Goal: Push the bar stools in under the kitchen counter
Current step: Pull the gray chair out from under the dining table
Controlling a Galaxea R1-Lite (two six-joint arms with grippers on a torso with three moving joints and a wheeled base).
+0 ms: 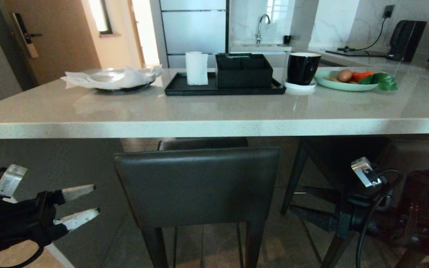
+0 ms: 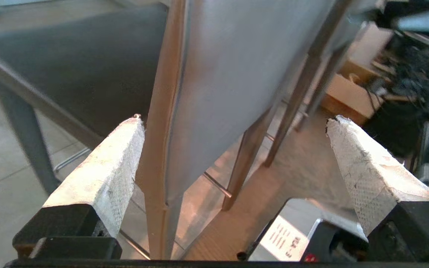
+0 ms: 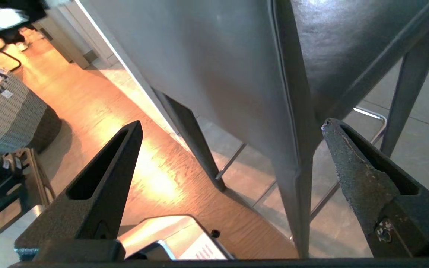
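The kitchen counter [image 1: 214,126] stretches wide above both grippers. One bar stool [image 1: 197,186] stands between them, its back just outside the counter edge. The left gripper [image 1: 78,204] and right gripper [image 1: 304,204] are both spread wide, holding nothing. A push on only one side could turn the stool and bump its back into the counter.

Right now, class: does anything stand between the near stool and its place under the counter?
Nothing visible does. The stool already sits partly beneath the counter, with only floor seen ahead of its legs.
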